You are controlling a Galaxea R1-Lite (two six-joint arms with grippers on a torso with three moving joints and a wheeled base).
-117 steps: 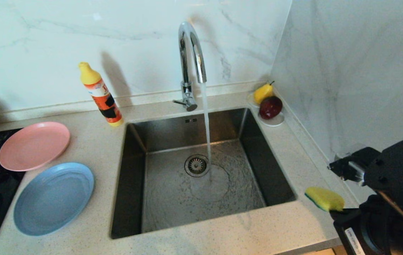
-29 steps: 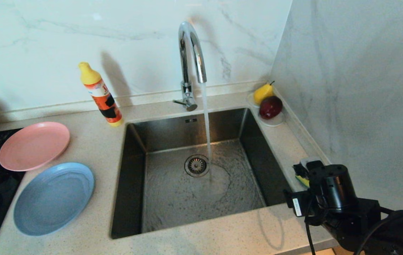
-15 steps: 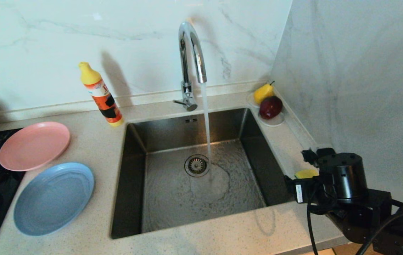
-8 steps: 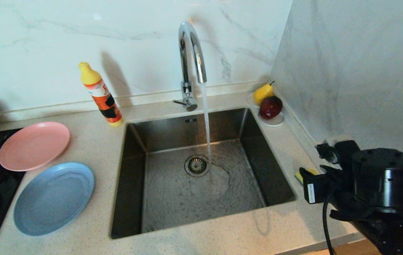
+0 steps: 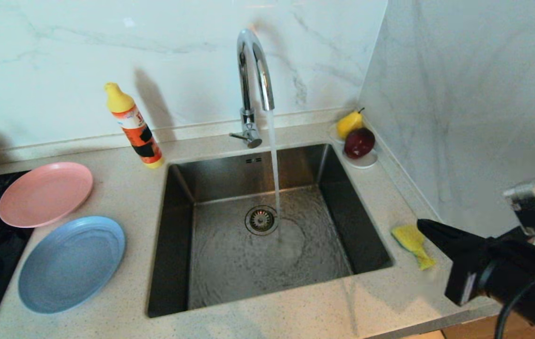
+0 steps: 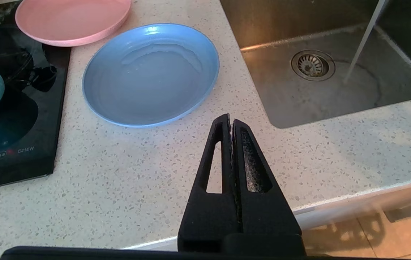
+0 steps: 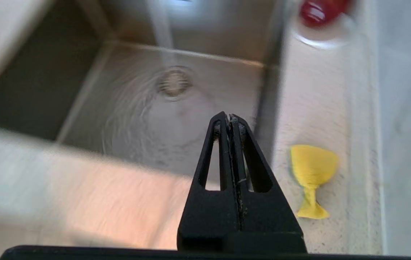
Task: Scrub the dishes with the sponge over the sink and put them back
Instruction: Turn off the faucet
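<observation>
Zero items held | right hand (image 7: 230, 117) closed on nothing above sink (image 5: 180, 245) edge | sponge (image 5: 411, 238) on bench beside sink (pinched out of shape) | step: sponge pickup | next: reopen, re-grasp | left hand (image 6: 230, 121) parked, closed

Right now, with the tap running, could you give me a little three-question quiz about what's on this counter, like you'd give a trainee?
1. True or false: the right gripper is holding the sponge.
2. Which dish lies nearer the sink: A) the pink plate, B) the blue plate?
3. Fill in: the pear and the red fruit sit by the sink's far ____ corner, as the robot sees it.

Key:
1. False. Its fingers are shut on nothing; the sponge lies squeezed out of shape on the counter, right of the sink.
2. B.
3. Right.
</observation>
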